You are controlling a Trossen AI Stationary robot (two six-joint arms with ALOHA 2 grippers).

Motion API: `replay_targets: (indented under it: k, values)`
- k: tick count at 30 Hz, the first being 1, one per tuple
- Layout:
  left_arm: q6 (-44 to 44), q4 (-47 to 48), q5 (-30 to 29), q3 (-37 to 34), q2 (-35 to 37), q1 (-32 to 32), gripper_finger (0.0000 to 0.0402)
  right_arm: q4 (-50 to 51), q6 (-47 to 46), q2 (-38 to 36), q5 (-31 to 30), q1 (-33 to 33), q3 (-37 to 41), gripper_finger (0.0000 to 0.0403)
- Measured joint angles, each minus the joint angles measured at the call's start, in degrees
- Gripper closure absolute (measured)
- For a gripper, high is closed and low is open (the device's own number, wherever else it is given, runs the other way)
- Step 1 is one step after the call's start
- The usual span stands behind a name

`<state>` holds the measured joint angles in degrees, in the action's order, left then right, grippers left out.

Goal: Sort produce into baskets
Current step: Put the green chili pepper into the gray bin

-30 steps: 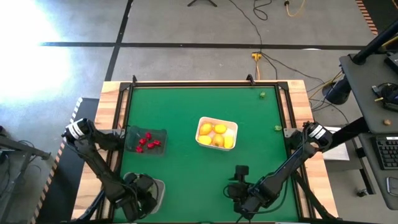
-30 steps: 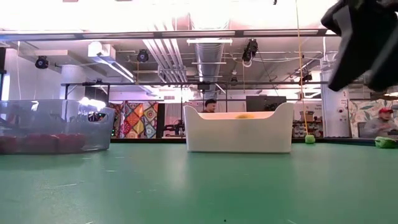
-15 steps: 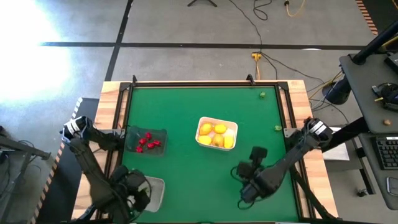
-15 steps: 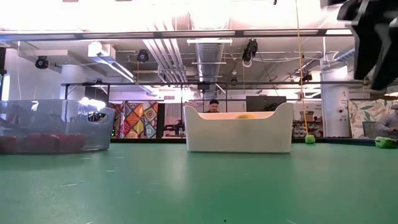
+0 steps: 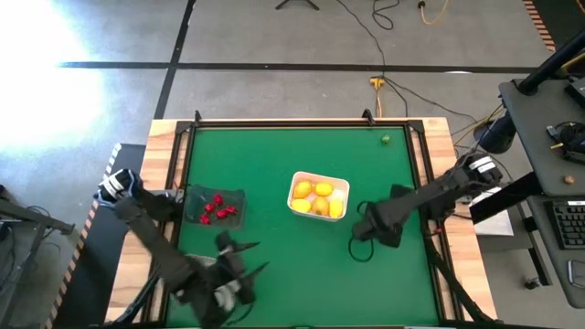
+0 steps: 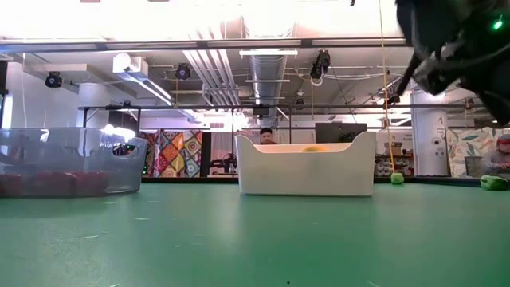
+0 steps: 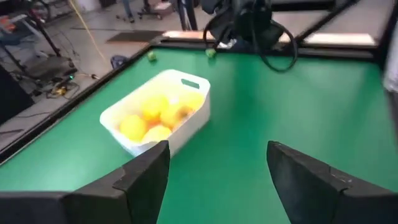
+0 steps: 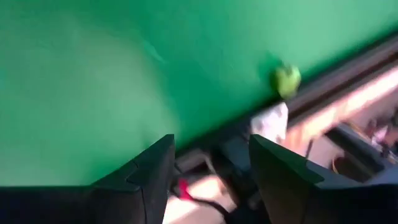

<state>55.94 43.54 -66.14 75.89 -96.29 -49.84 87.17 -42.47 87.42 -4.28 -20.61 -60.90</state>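
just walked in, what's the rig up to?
Two dark arms are sorting toy produce into tubs on the green table. The opaque white tub holds yellow rounds; the dark see-through tub holds small red pieces. Two small green pieces are loose, one near the far edge, one at the right edge. The right gripper, empty and open, is right of the white tub. The left gripper, open and empty, is at the near-left.
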Motion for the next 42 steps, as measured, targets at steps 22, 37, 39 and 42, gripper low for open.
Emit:
replay_targets:
  k: [22, 37, 39, 42]
  values:
    - [-33.6, -51.0, 21.7, -18.6, -0.2, 18.6, 0.0169, -9.7, 35.0, 2.2, -1.7, 44.1, 12.9, 0.0202]
    - [-44.5, -51.2, 16.2, -18.5, 0.8, 18.9, 0.0169, -13.2, 38.0, 7.6, -2.1, 53.6, 13.1, 0.0182]
    - [-45.9, -51.3, 15.4, -18.5, 0.8, 19.1, 0.0169, -13.0, 38.1, 7.0, -1.7, 53.6, 12.7, 0.0165]
    - [-47.6, -51.4, 14.1, -18.5, 0.8, 19.6, 0.0169, -11.3, 38.2, 4.9, -1.3, 53.5, 11.4, 0.0137]
